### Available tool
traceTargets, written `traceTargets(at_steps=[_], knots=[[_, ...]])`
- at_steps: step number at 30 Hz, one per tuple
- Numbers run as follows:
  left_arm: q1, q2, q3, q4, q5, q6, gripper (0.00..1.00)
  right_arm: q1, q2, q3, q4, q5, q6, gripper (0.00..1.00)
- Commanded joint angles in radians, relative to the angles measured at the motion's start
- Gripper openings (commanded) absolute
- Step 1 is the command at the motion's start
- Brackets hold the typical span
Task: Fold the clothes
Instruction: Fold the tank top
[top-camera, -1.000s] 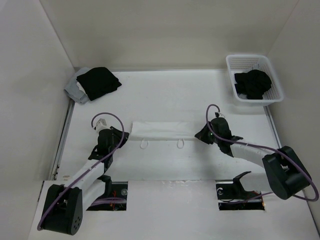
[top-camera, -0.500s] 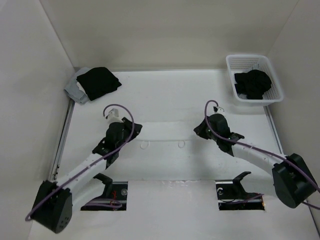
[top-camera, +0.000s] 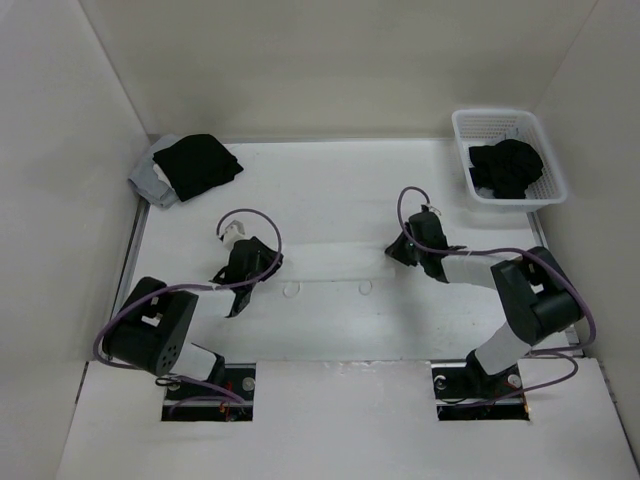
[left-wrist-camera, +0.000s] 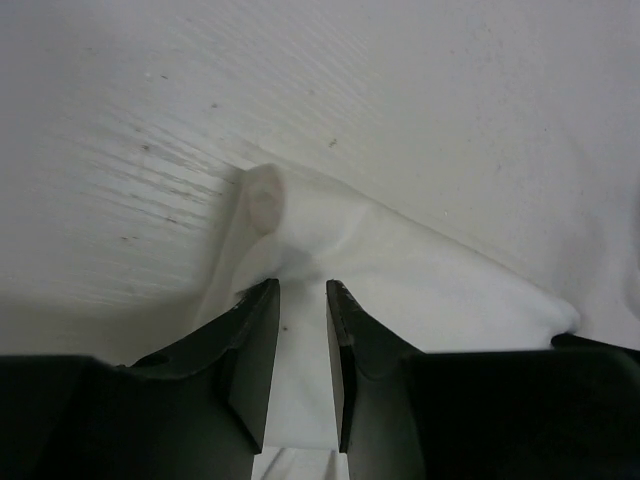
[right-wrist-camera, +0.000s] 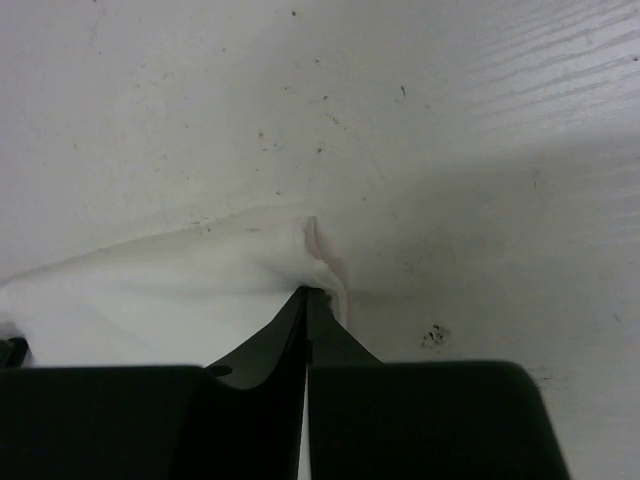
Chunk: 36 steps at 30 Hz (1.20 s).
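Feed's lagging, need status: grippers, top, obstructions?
Left gripper open over white thin-fabric camisole, left end. Right gripper shut, pinching right end. Nothing lying on it.

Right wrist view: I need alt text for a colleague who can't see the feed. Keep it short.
The right gripper has its two black fingers shut together, pinching a bunched corner of the white camisole. The fabric spreads away to the left over the pale, speckled table.
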Motion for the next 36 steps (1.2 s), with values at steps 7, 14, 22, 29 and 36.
traceTargets(at_steps=[7, 14, 22, 29, 36], knots=[[0.136, 0.007, -0.068, 0.159, 0.101, -0.005, 0.24, 0.025, -0.097, -0.079, 0.081, 0.039, 0.046, 0.19], [0.096, -0.211, -0.074, 0.089, 0.116, -0.003, 0.3, 0.025, -0.265, -0.154, 0.011, 0.056, 0.037, 0.51], [0.089, -0.271, -0.067, 0.04, 0.129, 0.007, 0.31, 0.058, -0.156, -0.165, 0.04, -0.039, 0.072, 0.54], [0.098, -0.345, -0.077, 0.032, 0.156, 0.003, 0.31, 0.046, -0.076, -0.156, 0.081, -0.155, 0.089, 0.5], [0.095, -0.424, -0.059, -0.002, 0.159, 0.0, 0.31, 0.034, -0.002, -0.154, 0.175, -0.185, 0.15, 0.25]])
